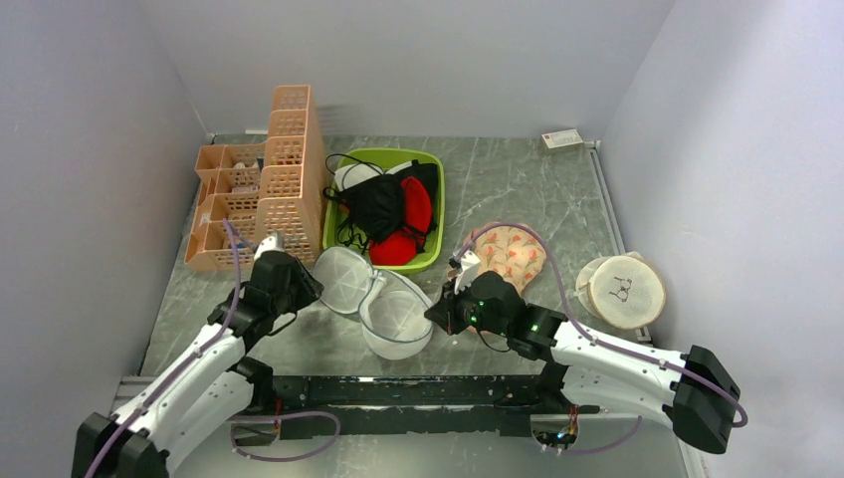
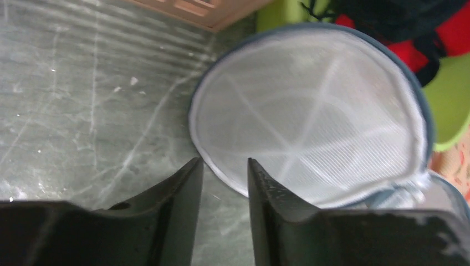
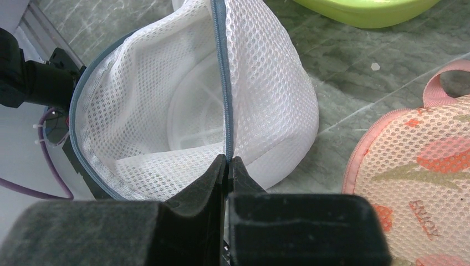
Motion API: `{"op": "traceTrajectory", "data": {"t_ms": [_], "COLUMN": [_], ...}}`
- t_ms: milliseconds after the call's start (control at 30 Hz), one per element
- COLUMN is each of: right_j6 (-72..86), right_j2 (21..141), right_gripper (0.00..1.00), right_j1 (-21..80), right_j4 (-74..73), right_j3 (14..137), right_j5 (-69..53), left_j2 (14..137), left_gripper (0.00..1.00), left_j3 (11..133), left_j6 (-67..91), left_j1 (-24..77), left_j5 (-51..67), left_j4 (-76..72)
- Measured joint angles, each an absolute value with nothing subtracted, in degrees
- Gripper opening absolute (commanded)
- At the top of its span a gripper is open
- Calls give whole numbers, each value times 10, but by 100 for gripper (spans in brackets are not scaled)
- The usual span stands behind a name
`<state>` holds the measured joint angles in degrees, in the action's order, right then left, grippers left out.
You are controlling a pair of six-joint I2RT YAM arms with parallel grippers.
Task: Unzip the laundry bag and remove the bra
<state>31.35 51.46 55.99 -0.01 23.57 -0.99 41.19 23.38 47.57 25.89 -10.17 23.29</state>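
At the front-middle of the counter (image 1: 518,189) the laundry bag (image 1: 383,299) lies unzipped, both white see-through mesh bowls seemingly empty. We should grip only its grey zip rim, never the soft mesh. The right gripper (image 3: 227,160) has its jaws clenched there, and the left gripper (image 2: 224,162) is closing at the other half's rim. The red bra (image 1: 418,204) sits in the green tub (image 1: 383,152), partly under a black garment (image 1: 373,207).

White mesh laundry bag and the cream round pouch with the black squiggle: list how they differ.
The white see-through mesh laundry bag lies unzipped, its two bowl halves spread open and empty; the cream round mesh pouch looks closed. The right gripper pinches the bag's grey rim; nothing touches the pouch. The bag sits mid-table, the pouch at the right edge. Both are round mesh.
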Motion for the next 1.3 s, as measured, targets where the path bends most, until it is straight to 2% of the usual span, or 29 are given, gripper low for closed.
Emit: {"op": "traceTrajectory", "data": {"t_ms": [200, 533, 633, 900, 1000, 1100, 1300], "right_j6": [316, 316, 316, 319, 319, 319, 307], "right_j2": [509, 513, 515, 529, 530, 530, 551], "right_gripper": [0, 0, 0, 0, 0, 0, 0], "right_j1": [560, 560, 560, 560, 560, 560, 560], "right_j4": [-2, -1, 0, 7, 8, 8, 5], "right_j3": [236, 236, 236, 236, 236, 236, 250], "right_j5": [-11, -17, -18, -22, -21, -21, -17], "left_j2": [467, 572, 601, 651, 625, 554, 413], "left_gripper": [32, 40, 39, 9, 7, 7, 7], "left_j3": [189, 159, 158, 139, 140, 161, 297], "left_j6": [473, 453, 449, 455, 455, 459, 480], "left_j1": [154, 130, 130, 129, 129, 129, 132], "left_j5": [-31, 16, 24, 48, 48, 39, -19], "left_j4": [145, 16, -24, -110, -90, -6, 221]}}
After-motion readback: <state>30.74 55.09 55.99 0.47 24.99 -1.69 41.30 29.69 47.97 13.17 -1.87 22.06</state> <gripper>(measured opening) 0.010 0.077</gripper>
